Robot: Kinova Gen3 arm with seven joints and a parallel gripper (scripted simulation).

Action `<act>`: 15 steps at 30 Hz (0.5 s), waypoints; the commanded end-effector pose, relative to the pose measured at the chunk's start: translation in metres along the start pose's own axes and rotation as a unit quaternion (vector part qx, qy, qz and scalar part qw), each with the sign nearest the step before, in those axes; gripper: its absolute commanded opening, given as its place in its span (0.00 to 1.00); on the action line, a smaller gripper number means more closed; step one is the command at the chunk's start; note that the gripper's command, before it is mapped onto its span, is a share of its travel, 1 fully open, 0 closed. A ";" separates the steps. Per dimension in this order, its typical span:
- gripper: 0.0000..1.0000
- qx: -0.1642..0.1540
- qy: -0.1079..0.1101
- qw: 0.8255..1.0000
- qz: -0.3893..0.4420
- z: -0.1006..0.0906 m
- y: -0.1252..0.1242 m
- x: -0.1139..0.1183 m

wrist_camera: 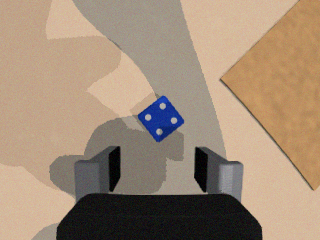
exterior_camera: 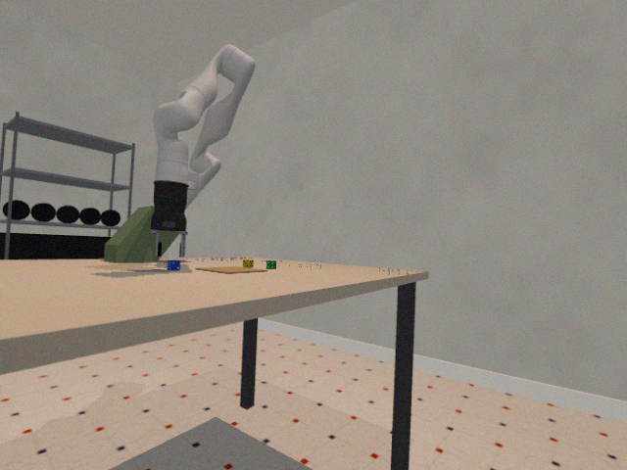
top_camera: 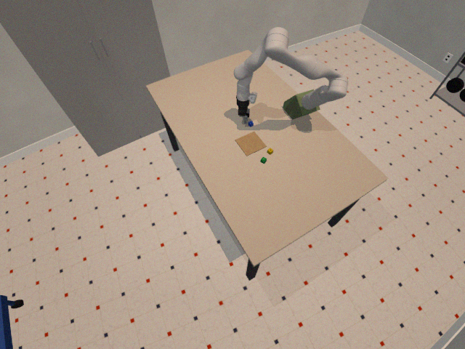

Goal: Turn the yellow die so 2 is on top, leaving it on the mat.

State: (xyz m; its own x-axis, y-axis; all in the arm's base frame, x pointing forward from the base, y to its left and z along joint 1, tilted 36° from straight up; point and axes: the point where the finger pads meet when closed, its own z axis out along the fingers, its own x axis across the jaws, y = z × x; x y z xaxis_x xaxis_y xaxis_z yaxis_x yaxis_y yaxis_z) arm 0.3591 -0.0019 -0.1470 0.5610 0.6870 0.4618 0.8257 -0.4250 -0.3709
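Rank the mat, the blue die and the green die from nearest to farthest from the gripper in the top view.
1. Blue die, right beside the gripper
2. Mat, in the middle
3. Green die, beyond the mat

A: Place type? Lab or workshop?
B: Robotics lab, likely. White jointed arm on a green angular pedestal, by a pale wood-toned table.
A: Rest of room?
B: Top view: tall grey cabinet at 10 o'clock, grey metal shelf rack at 2. Speckled tile floor.
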 end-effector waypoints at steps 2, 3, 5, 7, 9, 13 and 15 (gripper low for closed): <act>1.00 -0.001 0.000 1.000 0.000 -0.001 0.001 0.000; 1.00 -0.001 0.000 1.000 0.000 -0.001 0.001 0.000; 1.00 -0.001 0.000 1.000 0.000 -0.001 0.000 0.000; 1.00 -0.001 0.000 1.000 0.000 -0.001 0.000 0.001; 1.00 -0.001 0.000 1.000 0.000 -0.001 -0.001 0.002; 1.00 -0.001 0.000 1.000 0.000 -0.001 -0.005 0.007; 1.00 -0.001 0.000 1.000 0.000 -0.001 -0.009 0.012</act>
State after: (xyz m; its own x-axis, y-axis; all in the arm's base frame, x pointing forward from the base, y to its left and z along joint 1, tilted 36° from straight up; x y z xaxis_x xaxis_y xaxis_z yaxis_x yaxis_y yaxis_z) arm 0.3579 0.0056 -0.1426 0.5654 0.6844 0.4603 0.8228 -0.4295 -0.3721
